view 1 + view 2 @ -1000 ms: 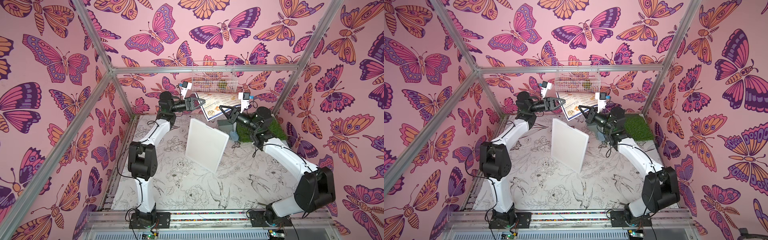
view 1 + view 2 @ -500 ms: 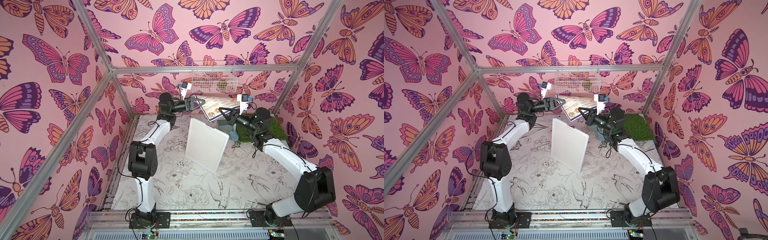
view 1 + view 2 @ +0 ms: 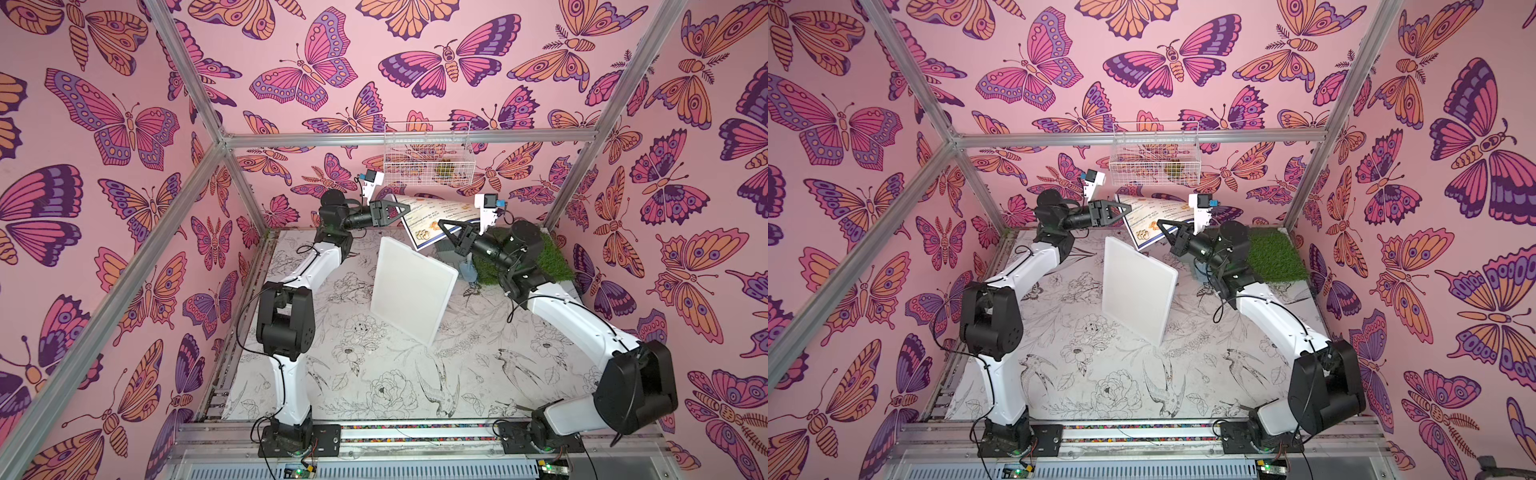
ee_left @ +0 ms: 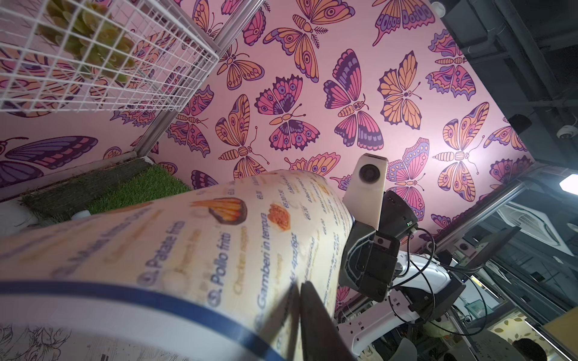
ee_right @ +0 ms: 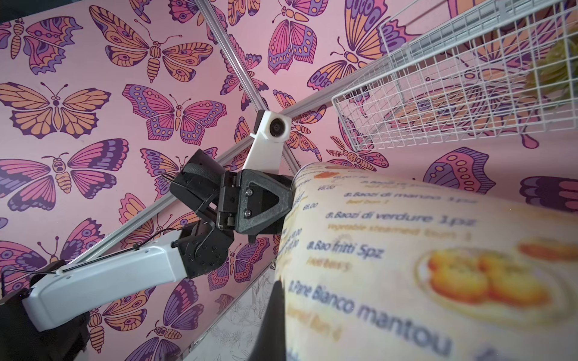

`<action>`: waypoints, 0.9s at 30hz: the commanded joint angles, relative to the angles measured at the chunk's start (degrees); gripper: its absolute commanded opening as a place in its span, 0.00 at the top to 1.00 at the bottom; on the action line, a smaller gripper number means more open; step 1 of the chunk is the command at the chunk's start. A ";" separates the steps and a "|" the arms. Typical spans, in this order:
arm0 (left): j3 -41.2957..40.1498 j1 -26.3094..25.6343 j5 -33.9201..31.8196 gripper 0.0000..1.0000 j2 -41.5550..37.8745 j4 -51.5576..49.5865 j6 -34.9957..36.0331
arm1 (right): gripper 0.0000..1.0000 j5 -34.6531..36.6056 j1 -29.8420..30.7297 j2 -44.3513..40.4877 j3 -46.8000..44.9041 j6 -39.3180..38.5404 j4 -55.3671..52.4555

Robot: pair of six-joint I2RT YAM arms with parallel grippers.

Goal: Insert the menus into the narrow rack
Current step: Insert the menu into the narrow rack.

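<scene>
The menu [image 3: 436, 214] hangs curled over the desk [image 3: 374, 374], low corner just behind the tilted rack [image 3: 411, 291]; right hand [image 3: 441, 223] clamped on it (left hand [image 3: 406, 206] at its other edge, grip unclear). Best pulled taut before lowering into the rack.

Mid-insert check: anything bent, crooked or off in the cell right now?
The menu is off the table, bowed into an arch between the left gripper and right gripper, not flat for sliding in. The narrow rack lies on the table, turned askew to its edges. Nothing looks spilled or torn.
</scene>
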 commanded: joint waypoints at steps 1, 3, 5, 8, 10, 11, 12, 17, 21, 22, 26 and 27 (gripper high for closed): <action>-1.83 0.14 0.42 0.73 -3.45 2.64 -0.03 | 1.00 2.42 0.41 -1.78 -0.32 -0.17 -1.35; -3.10 0.18 0.62 0.72 -3.83 5.78 -2.03 | 1.00 3.29 0.41 -1.97 -0.48 -0.60 -1.90; -3.69 0.01 1.09 0.68 -3.97 8.52 -3.83 | 1.00 4.31 0.41 -2.05 -0.77 -0.81 -1.82; -3.33 -0.51 2.06 0.65 -3.26 11.64 -6.66 | 1.00 4.91 0.41 -1.97 -0.91 -1.08 -1.61; -2.46 -0.95 3.06 0.64 -2.37 13.54 -8.87 | 1.00 4.80 0.41 -1.80 -0.81 -0.91 -1.44; -1.94 -1.20 3.56 0.64 -1.92 14.10 -9.70 | 1.00 4.85 0.41 -1.72 -0.87 -0.74 -1.11; -1.54 -1.46 4.03 0.65 -1.43 14.27 -10.23 | 1.00 4.95 0.41 -1.70 -0.91 -0.52 -0.76; -1.24 -2.19 5.28 0.68 -0.46 13.69 -10.46 | 1.00 5.93 0.48 -2.00 -1.56 0.04 0.83; -1.20 -2.37 5.08 0.75 -0.50 10.00 -7.76 | 1.00 5.24 0.51 -2.06 -1.27 0.56 1.31; -1.05 -2.37 5.03 0.79 -0.64 8.37 -6.62 | 1.00 5.05 0.44 -2.05 -1.15 0.57 1.14; -1.32 -2.37 4.01 1.00 -1.96 0.02 0.18 | 1.00 4.72 0.40 -2.30 -1.21 0.59 0.79; -1.64 -2.30 3.47 1.00 -2.51 -2.74 2.20 | 1.00 4.62 0.49 -2.40 -1.42 0.58 0.78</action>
